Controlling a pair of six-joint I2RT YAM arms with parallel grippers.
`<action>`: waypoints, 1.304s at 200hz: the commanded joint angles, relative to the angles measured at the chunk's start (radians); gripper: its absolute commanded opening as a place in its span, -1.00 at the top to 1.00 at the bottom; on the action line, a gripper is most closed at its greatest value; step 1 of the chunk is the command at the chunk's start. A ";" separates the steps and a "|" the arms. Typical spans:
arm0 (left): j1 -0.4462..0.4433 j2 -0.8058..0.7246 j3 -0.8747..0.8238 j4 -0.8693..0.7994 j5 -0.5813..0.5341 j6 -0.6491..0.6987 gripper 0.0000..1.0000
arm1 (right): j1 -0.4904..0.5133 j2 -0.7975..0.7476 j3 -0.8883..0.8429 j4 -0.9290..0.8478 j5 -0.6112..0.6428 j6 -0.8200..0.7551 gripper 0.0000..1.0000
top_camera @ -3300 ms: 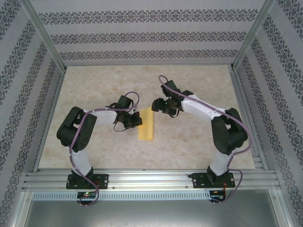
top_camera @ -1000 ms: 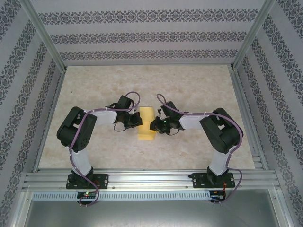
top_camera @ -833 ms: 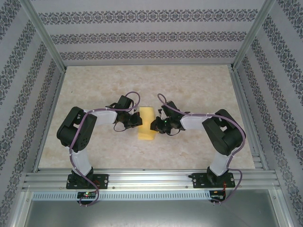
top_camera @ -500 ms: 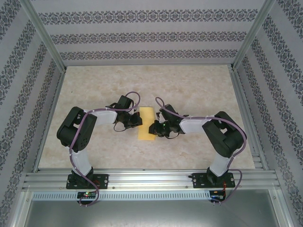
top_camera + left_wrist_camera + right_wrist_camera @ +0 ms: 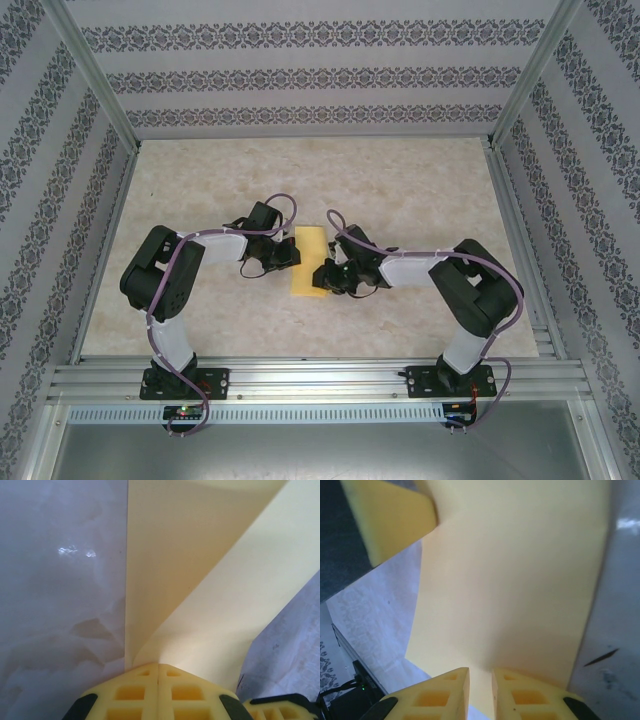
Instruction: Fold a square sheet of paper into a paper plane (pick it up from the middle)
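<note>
Top external: one square sheet of paper (image 5: pixel 308 243), two hands, left hand (image 5: pixel 292 255) clenched on it, right hand (image 5: pixel 322 273) grip unclear.

Top view: middle of the table (image 5: pixel 420 180) is jammed. The left gripper (image 5: pixel 292 255) and right gripper (image 5: pixel 318 272) close in on the yellow sheet (image 5: pixel 312 240) from either side, both on it, no lane between them. Left arm (image 5: pixel 160 280) blocks the lower left, right arm (image 5: pixel 470 290) the lower right. Free: the whole upper half, up to the patterned back wall (image 5: pixel 320 70), and the strip from the sheet down to the near rail (image 5: pixel 320 378). Side walls (image 5: pixel 40 200) and corner posts (image 5: pixel 94 75) fence both edges.
</note>
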 commanded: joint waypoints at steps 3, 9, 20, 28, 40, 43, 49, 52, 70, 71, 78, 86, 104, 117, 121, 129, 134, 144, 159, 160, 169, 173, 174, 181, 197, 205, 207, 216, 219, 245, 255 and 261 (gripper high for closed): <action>-0.012 0.055 -0.011 -0.084 -0.065 0.030 1.00 | 0.019 0.002 -0.044 0.012 0.030 0.021 0.59; -0.012 0.055 -0.011 -0.084 -0.064 0.031 1.00 | 0.021 0.011 -0.057 0.022 0.034 0.026 0.59; -0.012 0.053 -0.012 -0.085 -0.063 0.031 1.00 | 0.023 0.025 -0.079 0.035 0.045 0.034 0.59; -0.012 0.053 -0.014 -0.086 -0.065 0.032 1.00 | 0.021 0.035 -0.095 0.045 0.048 0.038 0.60; -0.012 0.053 -0.014 -0.086 -0.065 0.033 1.00 | 0.021 0.042 -0.111 0.057 0.049 0.046 0.60; -0.012 0.053 -0.014 -0.086 -0.065 0.033 1.00 | 0.021 0.041 -0.114 0.062 0.049 0.047 0.60; -0.011 0.054 -0.014 -0.088 -0.066 0.035 1.00 | 0.022 0.037 -0.117 0.066 0.047 0.052 0.60; -0.012 0.053 -0.014 -0.088 -0.066 0.035 1.00 | 0.021 0.033 -0.119 0.066 0.048 0.052 0.60; -0.012 0.053 -0.010 -0.093 -0.066 0.038 1.00 | 0.022 -0.011 -0.116 0.064 0.043 0.053 0.60; -0.012 0.053 -0.011 -0.094 -0.066 0.038 1.00 | 0.023 -0.014 -0.116 0.064 0.043 0.053 0.60; -0.012 0.053 -0.009 -0.094 -0.066 0.039 1.00 | 0.023 -0.036 -0.116 0.066 0.042 0.053 0.60; -0.012 0.053 -0.009 -0.096 -0.066 0.039 1.00 | 0.023 -0.061 -0.118 0.068 0.041 0.053 0.60; -0.012 0.054 -0.007 -0.096 -0.067 0.040 1.00 | 0.022 -0.086 -0.129 0.075 0.053 0.045 0.58; -0.012 0.059 -0.004 -0.097 -0.066 0.043 1.00 | 0.017 -0.065 -0.142 0.075 0.066 0.040 0.58; -0.011 0.060 -0.003 -0.098 -0.065 0.044 1.00 | 0.013 -0.054 -0.147 0.079 0.064 0.040 0.58; -0.012 0.061 0.002 -0.104 -0.065 0.048 1.00 | 0.008 -0.032 -0.155 0.092 0.059 0.047 0.59; -0.012 0.064 0.003 -0.106 -0.065 0.049 1.00 | 0.006 -0.020 -0.159 0.098 0.054 0.051 0.59; -0.012 0.064 0.005 -0.111 -0.067 0.054 1.00 | 0.003 -0.011 -0.158 0.100 0.045 0.060 0.59; -0.012 0.061 0.006 -0.115 -0.069 0.056 1.00 | 0.006 -0.045 -0.148 0.099 0.037 0.066 0.59; -0.012 0.061 0.006 -0.115 -0.069 0.057 1.00 | 0.007 -0.050 -0.148 0.098 0.036 0.067 0.59; -0.013 0.061 0.005 -0.117 -0.071 0.057 1.00 | 0.001 -0.091 -0.135 0.093 0.031 0.068 0.58; -0.012 0.061 0.005 -0.117 -0.071 0.057 1.00 | -0.001 -0.111 -0.130 0.095 0.031 0.071 0.57; -0.012 0.061 0.005 -0.118 -0.071 0.057 1.00 | -0.003 -0.117 -0.129 0.095 0.031 0.071 0.57; -0.012 0.062 0.005 -0.117 -0.069 0.058 1.00 | -0.011 -0.151 -0.123 0.103 0.036 0.076 0.56; -0.012 0.065 0.008 -0.117 -0.068 0.061 1.00 | -0.048 -0.199 -0.111 0.132 0.019 0.083 0.54; -0.011 0.067 0.010 -0.121 -0.072 0.063 1.00 | -0.072 -0.205 -0.102 0.150 0.009 0.087 0.54; -0.013 0.069 0.009 -0.122 -0.072 0.063 1.00 | -0.077 -0.205 -0.100 0.156 0.006 0.089 0.53; -0.012 0.070 0.009 -0.121 -0.070 0.063 1.00 | -0.098 -0.193 -0.084 0.164 0.002 0.089 0.53; -0.011 0.070 0.009 -0.120 -0.070 0.062 1.00 | -0.102 -0.186 -0.076 0.162 0.002 0.087 0.52; -0.012 0.069 0.004 -0.118 -0.069 0.061 1.00 | -0.122 -0.079 0.022 0.130 -0.012 0.053 0.52; -0.011 0.070 0.005 -0.120 -0.067 0.065 1.00 | -0.125 -0.037 0.054 0.139 -0.033 0.052 0.53; -0.012 0.070 0.004 -0.120 -0.069 0.065 1.00 | -0.124 -0.016 0.068 0.144 -0.037 0.052 0.53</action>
